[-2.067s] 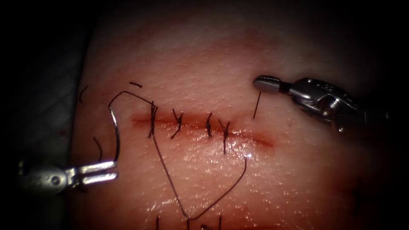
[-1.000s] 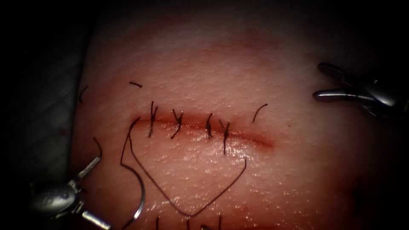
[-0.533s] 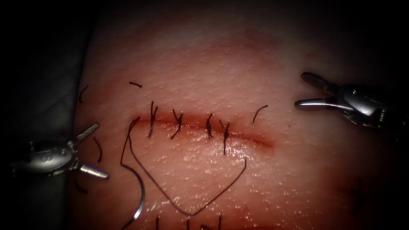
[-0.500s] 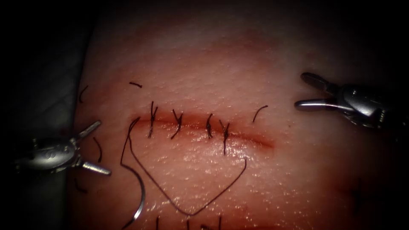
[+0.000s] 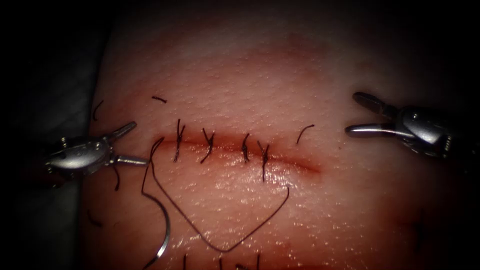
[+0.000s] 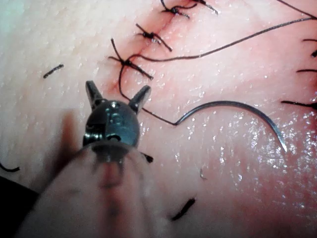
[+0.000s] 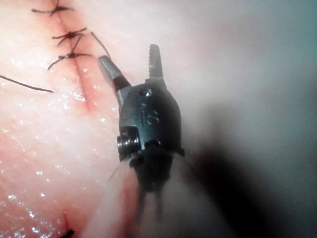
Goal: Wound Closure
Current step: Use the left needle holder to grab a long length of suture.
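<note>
Needle lies loose on tissue, hands empty.

Tissue: pale pork belly, horizontal cut with four dark stitches, right end unclosed. Needle: curved steel, lay free on the surface near and left of the cut, not in tissue. Thread: dark, trailed from needle in a V-shaped loop.

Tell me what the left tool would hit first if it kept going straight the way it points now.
Probably the thread by the cut's left end: the left tool, open-jawed and empty, points at it, though height is unclear.
</note>
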